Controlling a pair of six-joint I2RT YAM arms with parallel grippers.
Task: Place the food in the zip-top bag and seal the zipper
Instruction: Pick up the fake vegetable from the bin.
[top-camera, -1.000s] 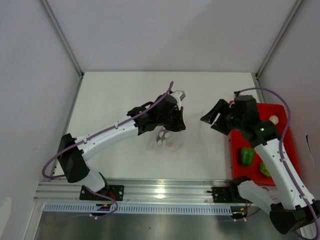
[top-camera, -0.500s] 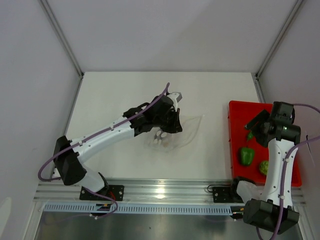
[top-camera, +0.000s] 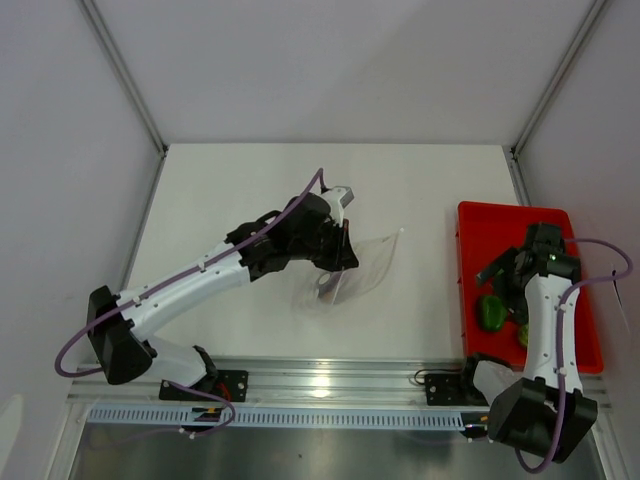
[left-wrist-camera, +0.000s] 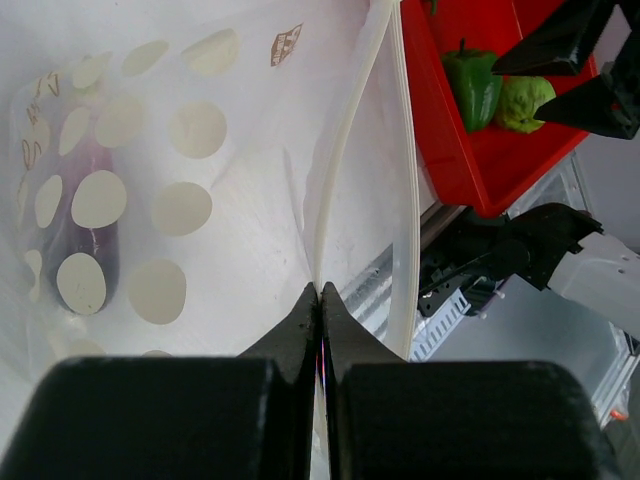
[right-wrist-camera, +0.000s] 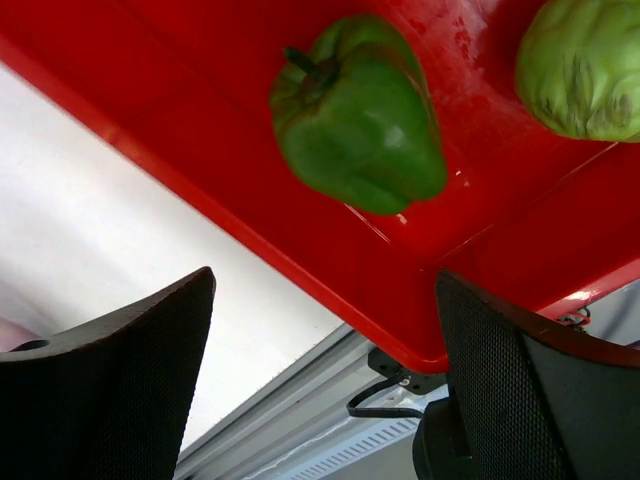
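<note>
The zip-top bag (top-camera: 352, 272) lies mid-table, clear with pale dots, its mouth facing right. My left gripper (top-camera: 343, 256) is shut on one lip of the zipper (left-wrist-camera: 343, 150); the other lip (left-wrist-camera: 402, 180) hangs apart, so the mouth gapes. A purple long piece (left-wrist-camera: 82, 190) lies inside the bag. My right gripper (top-camera: 505, 282) hangs open over the red tray (top-camera: 498, 226), just above a green pepper-shaped piece (right-wrist-camera: 360, 115) (top-camera: 489, 314). A paler green bumpy piece (right-wrist-camera: 585, 62) lies beside it. Nothing sits between the right fingers (right-wrist-camera: 140, 340).
The red tray's near corner (right-wrist-camera: 420, 350) overhangs the aluminium rail (top-camera: 320, 378) at the table's front. White walls close in the table on three sides. The right arm's base (left-wrist-camera: 500, 260) stands close to the tray's near end.
My right gripper has swung from beside the bag's mouth back over the tray and opened wider. The left gripper, still shut on the bag, has shifted slightly left.
</note>
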